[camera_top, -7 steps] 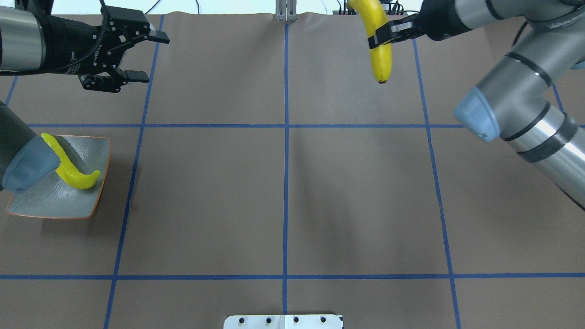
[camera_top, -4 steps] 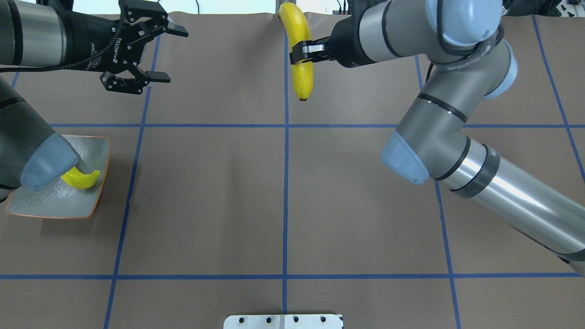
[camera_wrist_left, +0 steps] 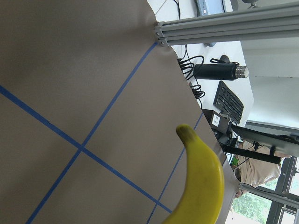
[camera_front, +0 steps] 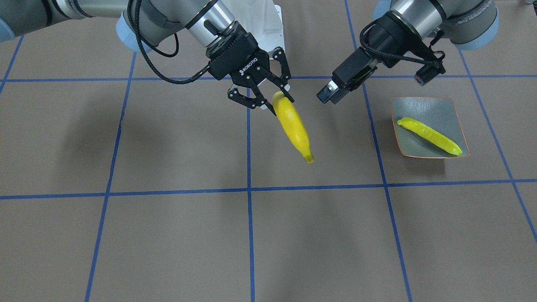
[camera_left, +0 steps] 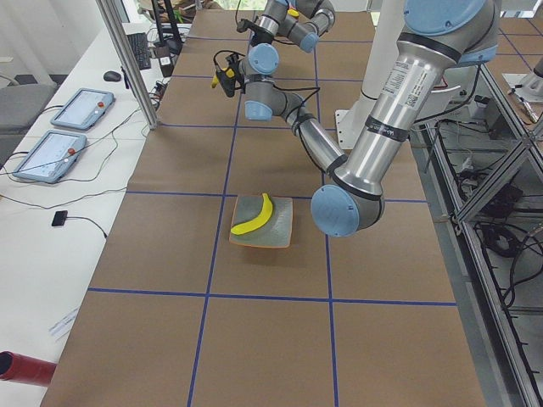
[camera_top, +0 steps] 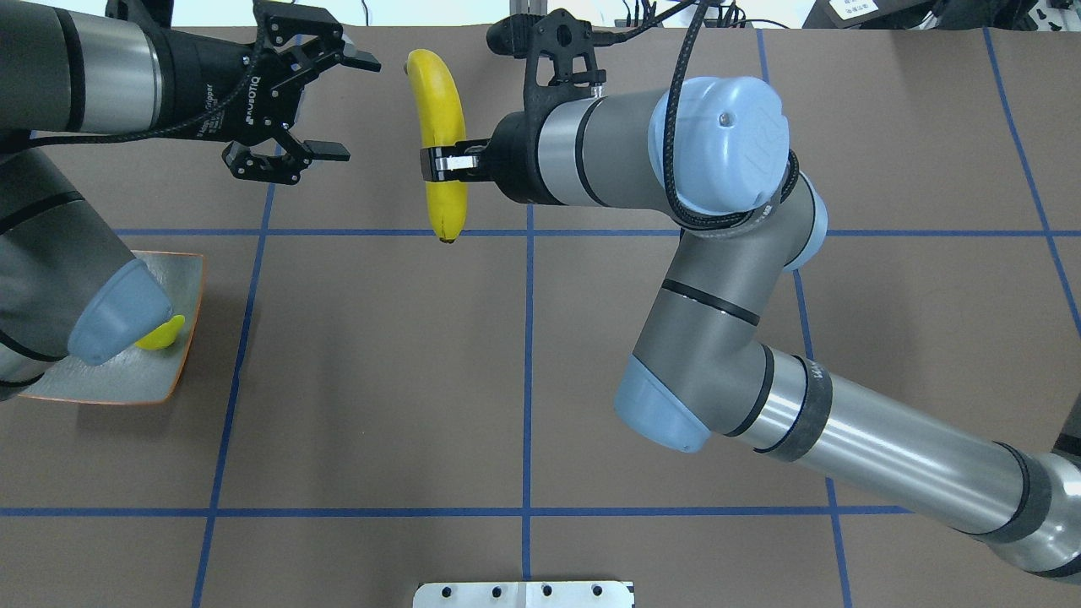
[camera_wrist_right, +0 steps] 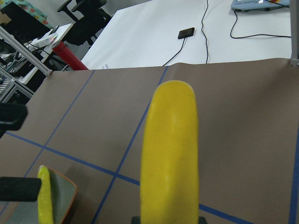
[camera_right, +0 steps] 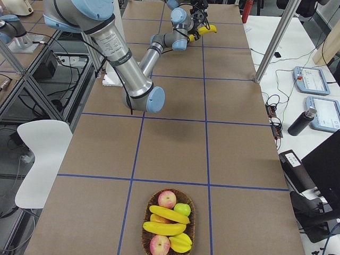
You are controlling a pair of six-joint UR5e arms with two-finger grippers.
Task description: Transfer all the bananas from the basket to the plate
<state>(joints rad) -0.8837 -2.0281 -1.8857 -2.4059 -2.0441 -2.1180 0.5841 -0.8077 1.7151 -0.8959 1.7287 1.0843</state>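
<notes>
1. Swept the right gripper (camera_top: pixel 443 163) across the overhead view from 1 o'clock to 11 o'clock in the last second, clamped tight at mid-length on the held banana (camera_top: pixel 439 101).
2. Carried that fruit clear of the brown paper (camera_top: pixel 380 380), lower end pointing to 6 o'clock.
3. Edged the left gripper (camera_top: pixel 346 105) in as well, just at 9 o'clock of the fruit, fingers spread wide and gripping nothing.
4. Left the plate (camera_front: pixel 419 107) out at 9 o'clock of the table, one greenish banana (camera_front: pixel 428 135) lying across it.
5. Spotted more bananas (camera_right: pixel 167 214) in the basket (camera_right: pixel 144 223) at the table's right end, among round fruit (camera_right: pixel 167 199).
</notes>
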